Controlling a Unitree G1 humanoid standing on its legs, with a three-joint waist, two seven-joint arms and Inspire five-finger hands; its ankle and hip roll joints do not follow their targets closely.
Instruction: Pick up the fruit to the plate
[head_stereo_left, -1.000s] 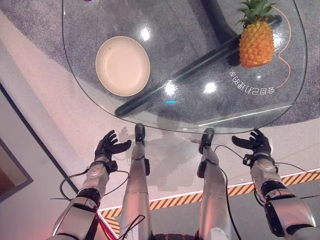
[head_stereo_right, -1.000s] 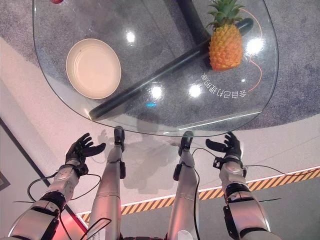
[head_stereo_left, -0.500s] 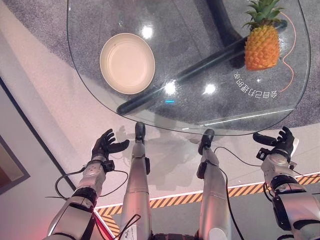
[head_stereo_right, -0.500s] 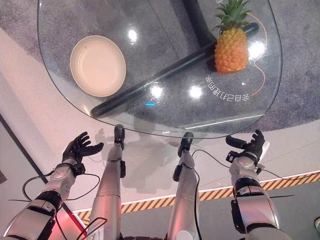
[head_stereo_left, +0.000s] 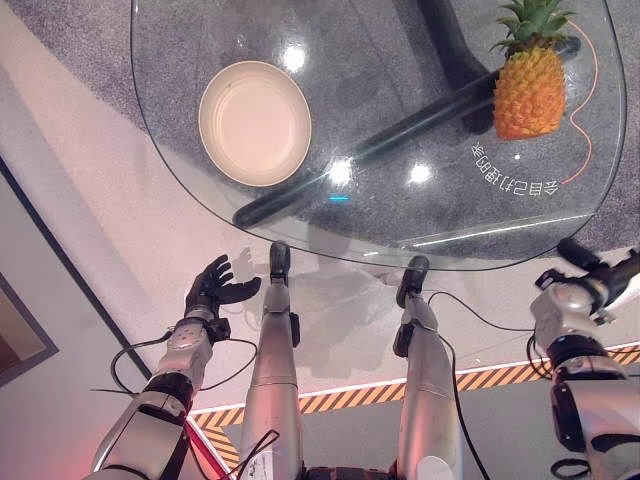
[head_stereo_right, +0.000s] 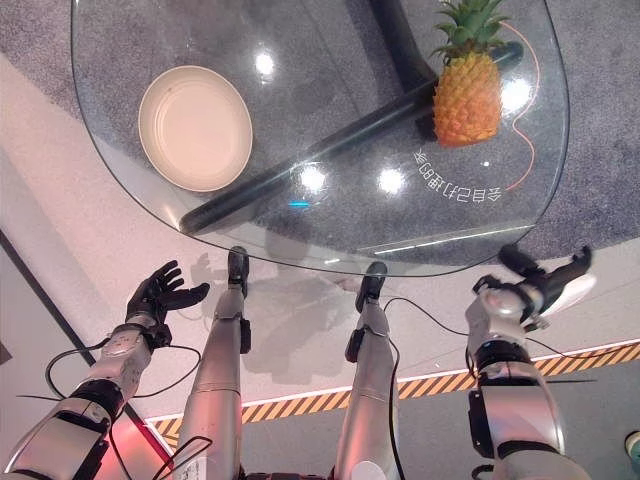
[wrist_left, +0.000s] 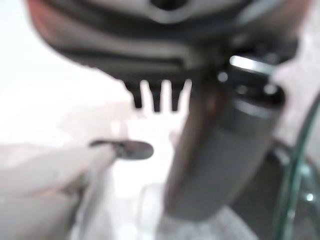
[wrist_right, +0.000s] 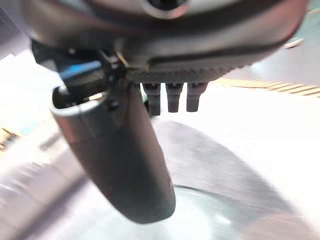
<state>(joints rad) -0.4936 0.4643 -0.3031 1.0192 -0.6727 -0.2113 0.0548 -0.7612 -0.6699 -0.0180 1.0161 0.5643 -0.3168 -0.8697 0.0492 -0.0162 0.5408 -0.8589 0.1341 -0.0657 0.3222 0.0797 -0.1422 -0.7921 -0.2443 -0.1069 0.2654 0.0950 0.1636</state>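
A rounded glass worktop (head_stereo_left: 200, 200) stands over a grey speckled carpet (head_stereo_left: 60, 25), with a dark bar of its base (head_stereo_left: 400, 125) showing through the glass. Ceiling lights glint on the surface, and an orange line with pale lettering (head_stereo_left: 510, 178) marks the pane near the right side. The pineapple (head_stereo_left: 528, 90) lies on its side on the worktop at the far right. The cream plate (head_stereo_left: 254, 122) sits well apart from it on the left. The near floor is pale, crossed by a yellow-and-black striped strip (head_stereo_left: 340, 400). The left robot hand (head_stereo_left: 213, 292) hangs below the near rim with fingers spread wide and holding nothing. The right robot hand (head_stereo_right: 545, 282) is raised just beside the near right rim, fingers straight and apart, also holding nothing.
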